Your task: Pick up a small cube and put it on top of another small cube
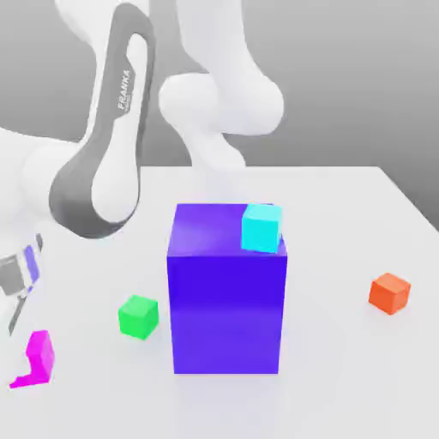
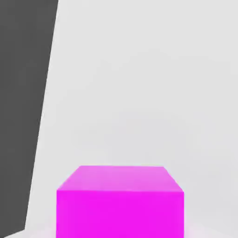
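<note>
Magenta cube: the small magenta cube [image 1: 39, 353] is sitting at the exterior view's left, low on the tabletop [image 1: 343, 377]; the fingers' white shape is covering part of it.
Fingers: the fingers [image 1: 17, 315] are clamping on the magenta cube, presumably getting a firm hold for lifting.
Reason for the hold: they are reaching it from above, probably because a top grasp is leaving its underside free for setting down on another cube.
Arm: the arm [image 1: 94, 189] is bending down towards the exterior view's left, bringing the fingers to the cube.
Green cube: the green cube [image 1: 138, 316] is resting on the tabletop between the magenta cube and the big block, turned at an angle; it is looking like the handiest base for stacking, though the task is not naming one.
Big block: the purple-blue block [image 1: 226, 313] is standing upright mid-scene, serving as a raised support and perhaps as an obstacle to low sideways travel.
Cyan cube: the cyan cube [image 1: 261, 228] is perching on the block's top, near its edge towards the exterior view's right, so a knock could be tipping it off.
Orange cube: the orange cube [image 1: 390, 293] is lying well apart, at the exterior view's right.
Containers: no container is holding any cube; flat surfaces are doing the supporting.
</note>
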